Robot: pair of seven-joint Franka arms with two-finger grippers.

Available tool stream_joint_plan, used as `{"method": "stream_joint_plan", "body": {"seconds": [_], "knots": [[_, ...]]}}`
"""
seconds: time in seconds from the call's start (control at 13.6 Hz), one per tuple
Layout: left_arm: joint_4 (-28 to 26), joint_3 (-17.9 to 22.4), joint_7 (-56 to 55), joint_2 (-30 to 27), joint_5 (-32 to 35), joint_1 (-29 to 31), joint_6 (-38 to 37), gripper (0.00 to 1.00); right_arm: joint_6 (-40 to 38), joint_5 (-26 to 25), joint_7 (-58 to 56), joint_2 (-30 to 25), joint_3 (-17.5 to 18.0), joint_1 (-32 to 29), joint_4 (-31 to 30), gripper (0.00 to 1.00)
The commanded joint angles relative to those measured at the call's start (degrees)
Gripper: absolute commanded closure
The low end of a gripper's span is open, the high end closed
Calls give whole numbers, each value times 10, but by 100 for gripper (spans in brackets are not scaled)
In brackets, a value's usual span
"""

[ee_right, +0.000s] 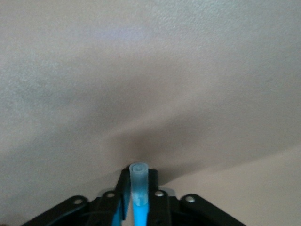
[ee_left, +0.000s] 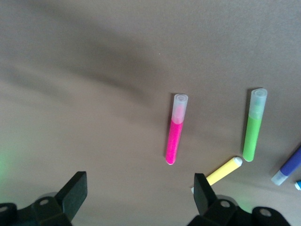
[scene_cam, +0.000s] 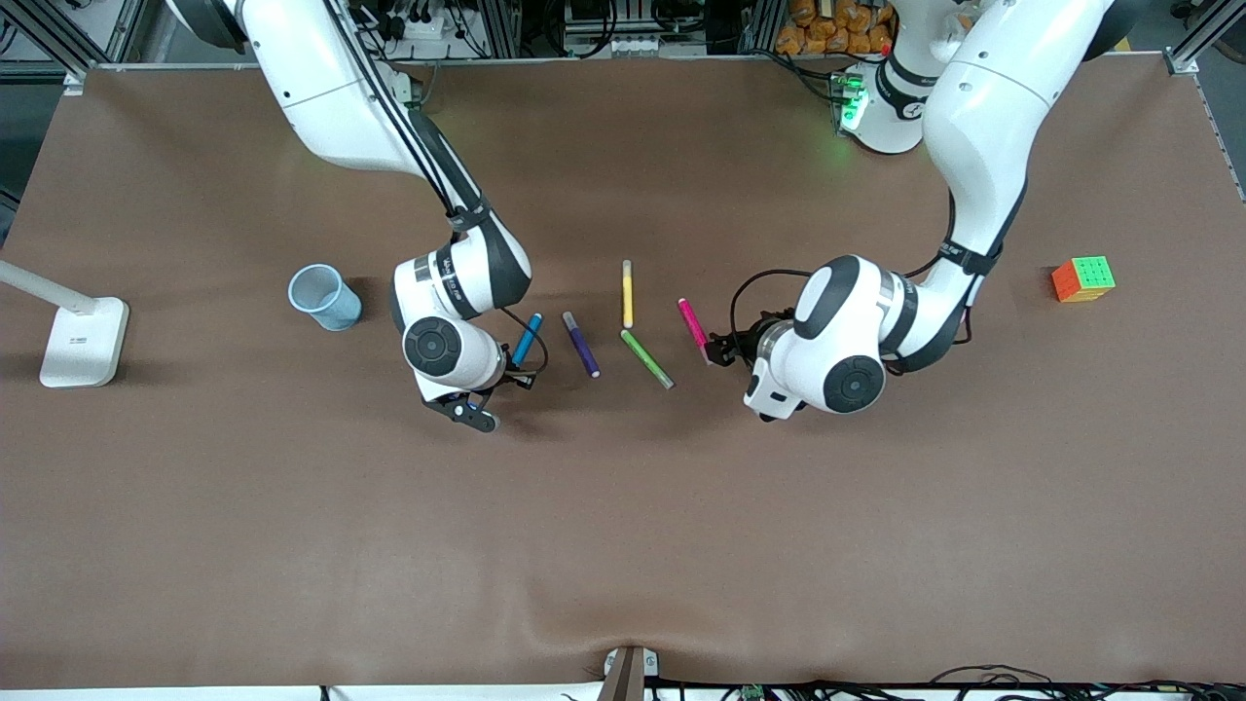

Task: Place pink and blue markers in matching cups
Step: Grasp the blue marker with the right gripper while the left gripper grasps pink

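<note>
The right gripper was clamped on the blue marker. The left gripper stood wide, well above the surface, the pink marker lying just ahead of its fingers.

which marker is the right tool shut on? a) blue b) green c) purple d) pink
a: the right tool is clamped on the blue marker, its pale cap sticking out between the fingers, while the pink marker lies free under the open left tool.

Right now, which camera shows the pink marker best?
The left wrist view: the pink marker lies whole and unobstructed on the table. The front view shows it small. The right wrist view doesn't show it.
</note>
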Motion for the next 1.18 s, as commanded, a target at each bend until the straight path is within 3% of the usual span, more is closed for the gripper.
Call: {"method": "stream_joint_plan", "body": {"seconds": [0.0,0.37,0.44,0.59,0.88,1.03,1.1], "knots": [[7,4,-17,14,-10,-10,14,0,4,-7,9,-1,-3,3,-4,100],[7,4,-67,39,-14,-34,72,0,-95,-8,-89,-61,-6,-46,10,100],[8,7,-68,47,-15,-37,78,10,-120,-8,-136,-80,-6,-58,11,100],[8,7,-76,53,-15,-38,86,12,-149,-10,-217,-112,-7,-89,10,100],[15,7,-77,68,-17,-34,96,28,-197,-12,-463,-153,-6,-169,9,100],[23,7,-78,82,-31,-35,96,29,-231,-11,-553,-180,-5,-199,8,100],[24,7,-78,86,-30,-36,97,39,-248,-7,-612,-194,-5,-213,4,100]]}}
